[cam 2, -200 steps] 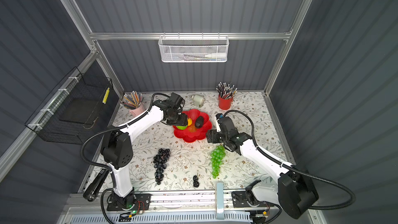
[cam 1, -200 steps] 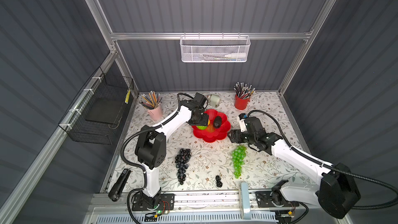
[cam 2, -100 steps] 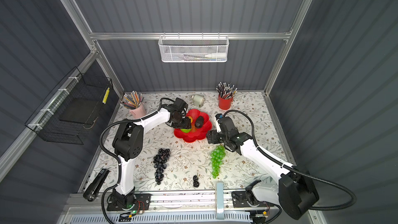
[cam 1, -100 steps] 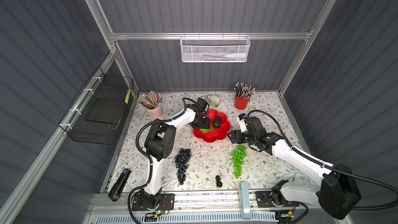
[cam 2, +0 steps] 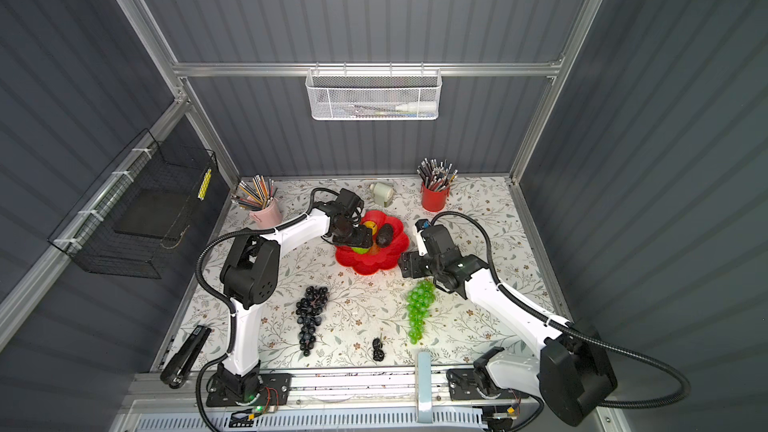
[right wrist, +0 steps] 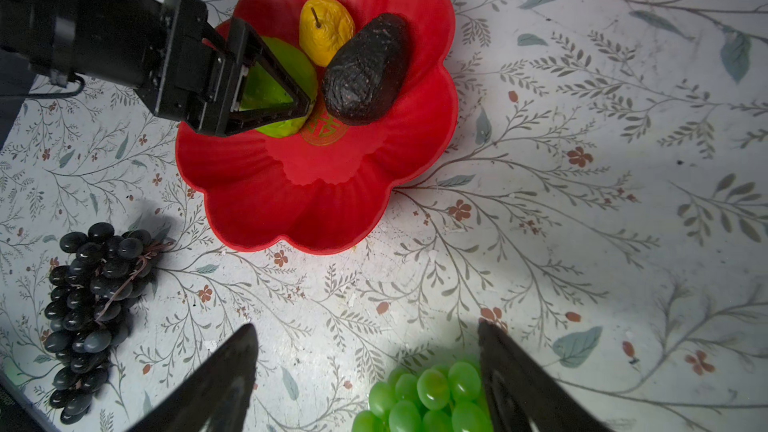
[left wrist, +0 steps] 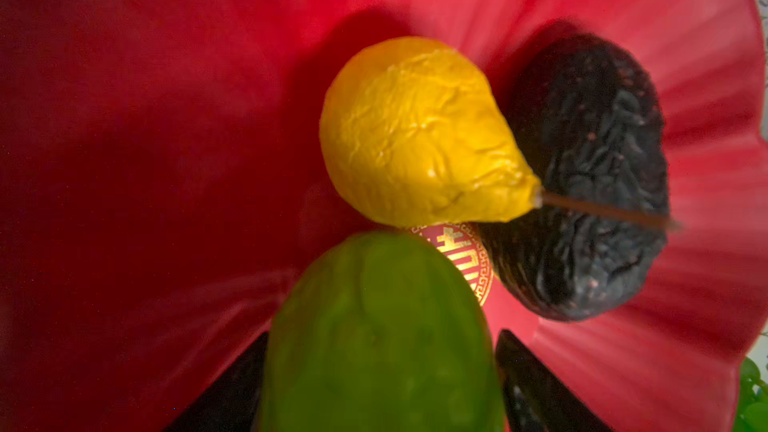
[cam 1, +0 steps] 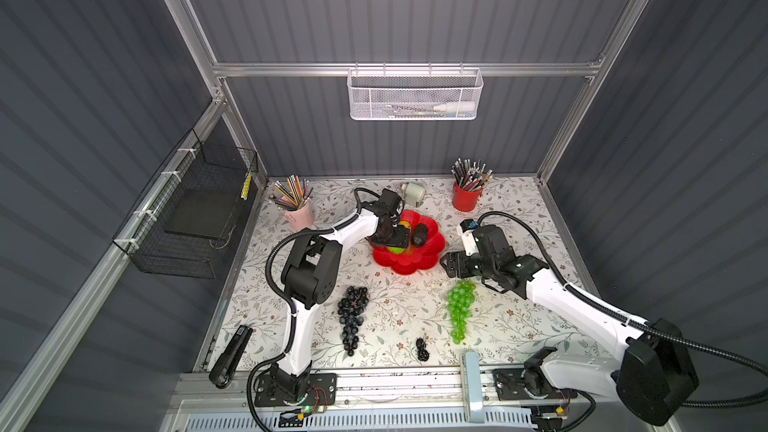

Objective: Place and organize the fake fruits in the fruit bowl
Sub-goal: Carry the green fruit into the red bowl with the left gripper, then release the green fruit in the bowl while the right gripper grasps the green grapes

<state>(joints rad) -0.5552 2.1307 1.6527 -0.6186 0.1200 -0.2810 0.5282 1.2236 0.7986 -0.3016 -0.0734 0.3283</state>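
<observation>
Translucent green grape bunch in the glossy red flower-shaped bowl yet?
No, the translucent green grape bunch lies on the floral tabletop, outside the glossy red flower-shaped bowl.

Fruit bowl (right wrist: 316,201): glossy red; centre emblem (right wrist: 324,128) gold. Pear-like fruit (left wrist: 415,130): yellow. Bumpy oval (left wrist: 582,180): black-brown. Knobbly ball (left wrist: 374,347): lime green. Long grape bunch (right wrist: 91,284): black-purple. Shorter grape bunch (right wrist: 428,392): translucent green. Table (right wrist: 582,243): white, leaf-and-flower print.
</observation>
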